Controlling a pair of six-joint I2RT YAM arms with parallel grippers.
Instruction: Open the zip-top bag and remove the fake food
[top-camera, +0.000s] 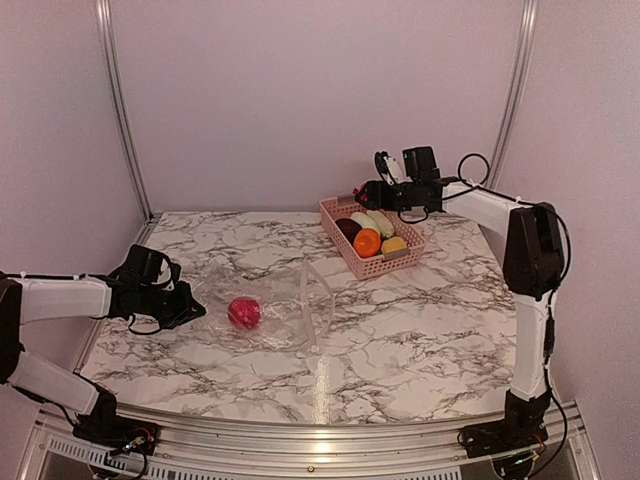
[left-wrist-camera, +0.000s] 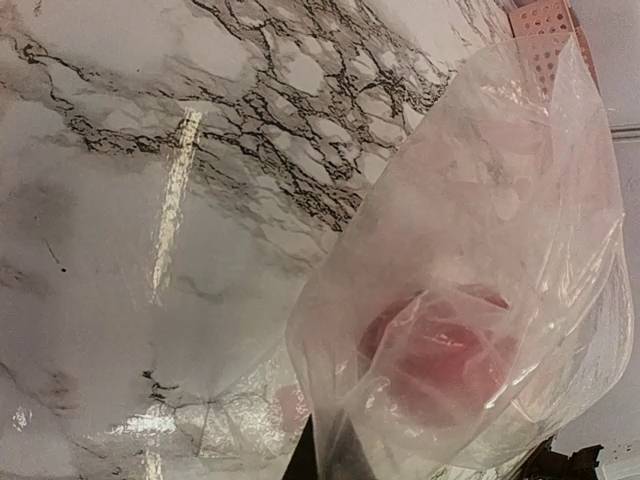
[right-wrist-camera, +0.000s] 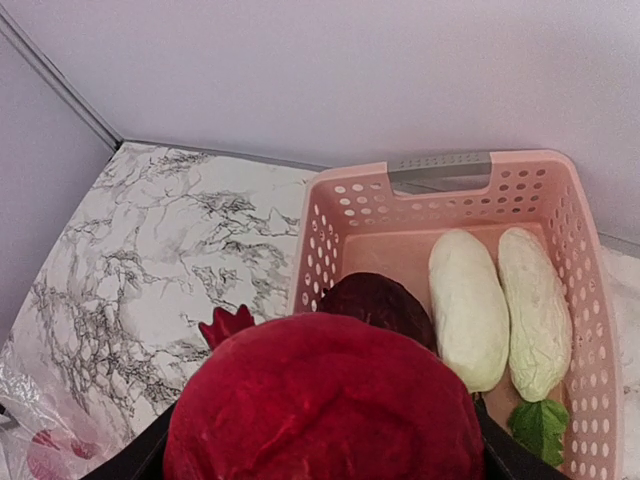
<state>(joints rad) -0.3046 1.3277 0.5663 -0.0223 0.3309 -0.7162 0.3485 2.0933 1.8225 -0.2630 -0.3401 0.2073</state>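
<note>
The clear zip-top bag (top-camera: 270, 300) lies crumpled on the marble at centre left, its zip strip (top-camera: 308, 300) arching up at the right end. One red fake fruit (top-camera: 243, 312) is inside it, and shows through the plastic in the left wrist view (left-wrist-camera: 440, 355). My left gripper (top-camera: 185, 305) is shut on the bag's left end (left-wrist-camera: 470, 230). My right gripper (top-camera: 363, 191) is shut on a red crowned fruit (right-wrist-camera: 325, 395) and holds it above the far left corner of the pink basket (top-camera: 340, 205).
The pink basket (right-wrist-camera: 440, 170) holds a dark red piece (right-wrist-camera: 385, 300), two pale leafy pieces (right-wrist-camera: 468, 305), a green leaf (right-wrist-camera: 540, 425), an orange piece (top-camera: 367, 243) and a yellow piece (top-camera: 394, 244). Walls stand close behind and on both sides.
</note>
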